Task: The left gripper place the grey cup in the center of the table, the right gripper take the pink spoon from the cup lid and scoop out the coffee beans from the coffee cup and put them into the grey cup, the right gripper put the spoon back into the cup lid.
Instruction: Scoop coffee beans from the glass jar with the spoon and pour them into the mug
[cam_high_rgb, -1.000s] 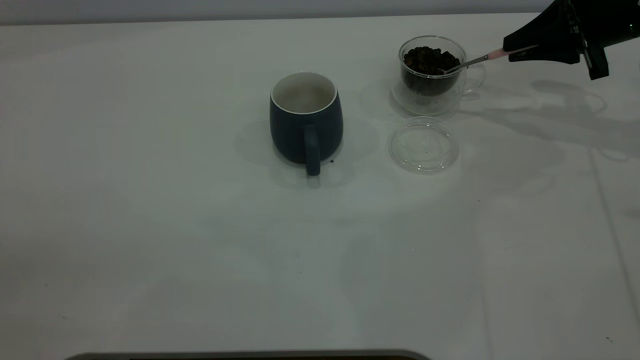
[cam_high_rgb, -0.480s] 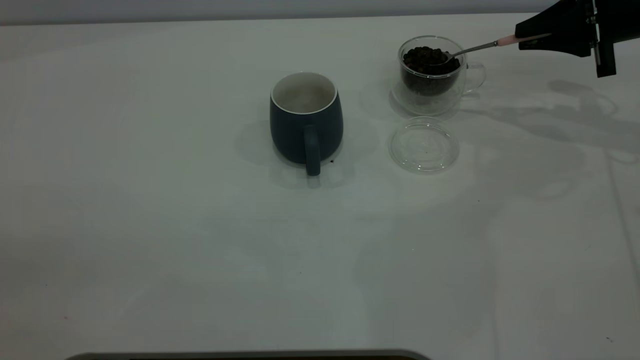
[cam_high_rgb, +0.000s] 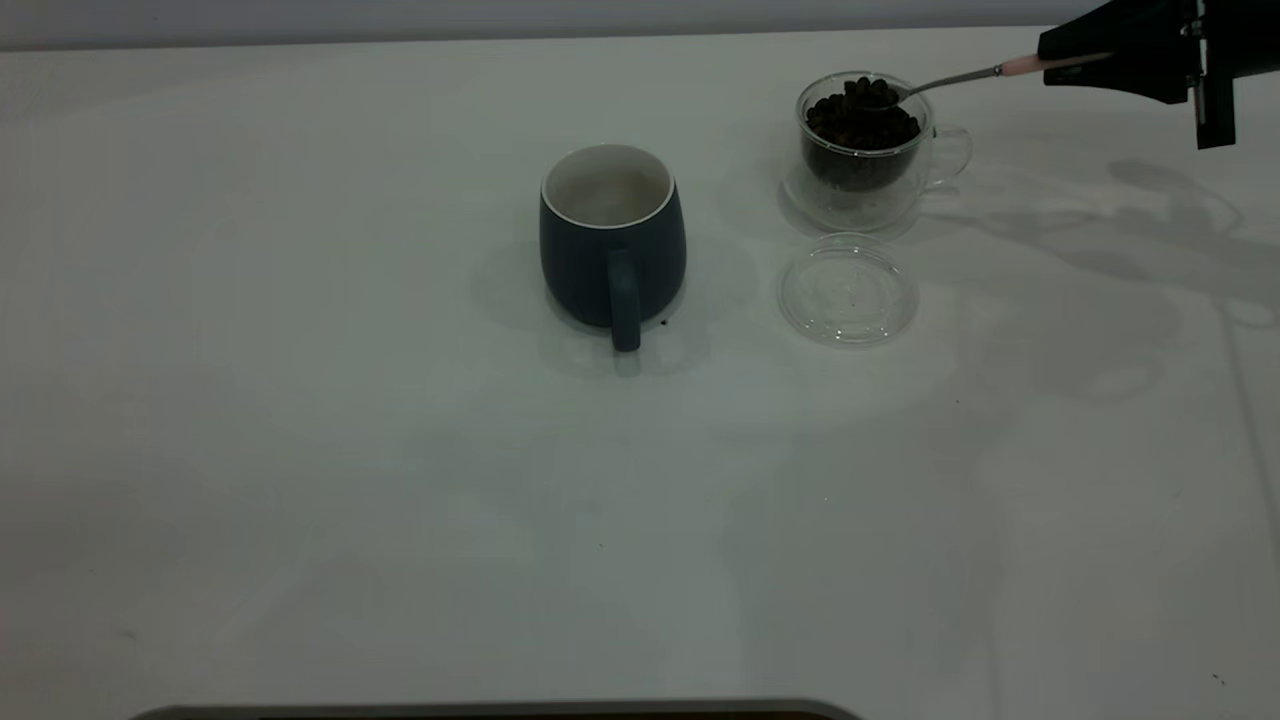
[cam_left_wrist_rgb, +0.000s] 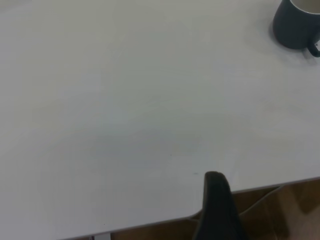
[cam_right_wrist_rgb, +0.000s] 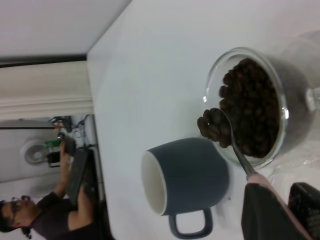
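White table, dim light. My left gripper is parked off near the table edge; its fingers are open. Mid-table sits the grey cup, upright and seemingly empty. Then the clear cup lid, flat, bare. Behind it is the coffee cup, full of coffee beans. My right gripper is clamped on the pink spoon handle end, bowl loaded just above the rim. Beans light and loose, likely to roll; keep the spoon level.
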